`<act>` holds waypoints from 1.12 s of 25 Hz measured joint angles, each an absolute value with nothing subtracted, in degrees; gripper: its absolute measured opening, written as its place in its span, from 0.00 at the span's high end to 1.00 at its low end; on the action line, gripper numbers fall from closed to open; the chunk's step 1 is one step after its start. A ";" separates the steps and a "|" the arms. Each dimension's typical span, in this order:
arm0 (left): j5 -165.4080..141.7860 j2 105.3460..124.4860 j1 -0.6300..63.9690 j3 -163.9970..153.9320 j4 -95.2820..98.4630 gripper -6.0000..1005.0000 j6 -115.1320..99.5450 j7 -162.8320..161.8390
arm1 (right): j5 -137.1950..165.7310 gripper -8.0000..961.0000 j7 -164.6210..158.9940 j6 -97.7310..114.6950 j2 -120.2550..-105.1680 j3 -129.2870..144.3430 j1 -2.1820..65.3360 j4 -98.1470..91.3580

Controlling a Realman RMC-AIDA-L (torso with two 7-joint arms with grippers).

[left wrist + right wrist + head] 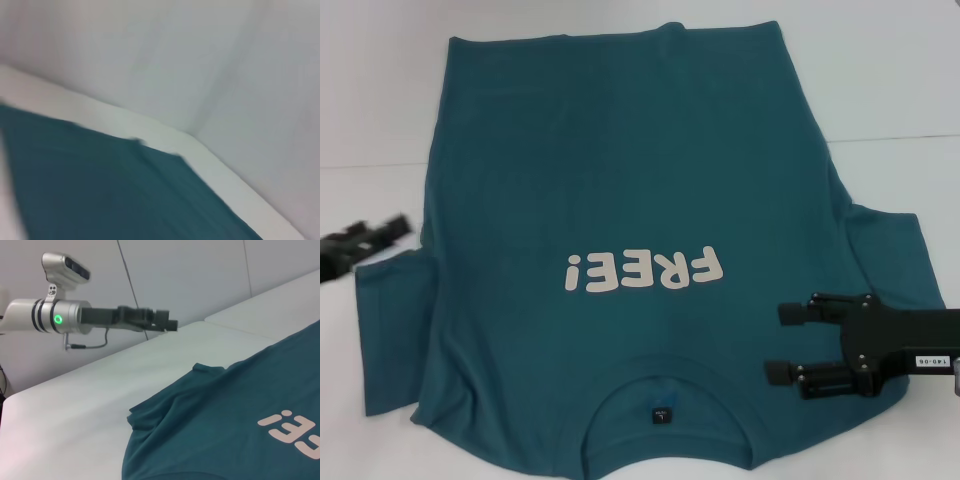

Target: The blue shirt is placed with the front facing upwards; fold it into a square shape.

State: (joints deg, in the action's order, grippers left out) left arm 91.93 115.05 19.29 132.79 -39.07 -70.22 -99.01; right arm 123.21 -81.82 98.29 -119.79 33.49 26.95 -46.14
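With the open-fingered right gripper (778, 343) above the blue shirt (620, 180) beside its collar (665, 415), a shallow pinch could bunch the fabric; the left gripper (380, 237), beside the shirt's sleeve, is open and empty.

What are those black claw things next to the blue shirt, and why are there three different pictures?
The claws are a robot's two hands, called grippers. The big picture comes from a camera on its head, looking down. There the right gripper hovers open over the blue shirt, near its collar, holding nothing. The left gripper is out by the shirt's other sleeve, over the white table. The other two pictures come from little cameras on the robot's wrists. The right wrist one looks across the shirt and sees the left arm. The shirt lies flat, letters facing up, not folded yet.
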 joint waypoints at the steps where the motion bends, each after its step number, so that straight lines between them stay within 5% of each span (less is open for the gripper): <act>1: 91.87 114.72 19.22 133.17 -38.89 0.11 -68.61 -101.28 | 123.21 0.04 -81.82 98.25 -119.79 33.49 26.95 -46.13; 18: 66.59 113.48 23.67 133.39 -41.85 0.11 -60.88 -124.64 | 123.41 0.04 -82.38 98.47 -119.50 34.12 27.65 -46.72; 28: 58.98 114.42 24.41 133.57 -44.24 0.11 -62.07 -125.51 | 123.19 0.04 -82.44 98.00 -119.68 34.08 28.00 -46.73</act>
State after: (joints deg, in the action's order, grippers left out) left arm 58.98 114.42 24.41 133.57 -44.24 -62.07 -125.51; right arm 123.19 -82.44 98.00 -119.68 34.08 28.00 -46.73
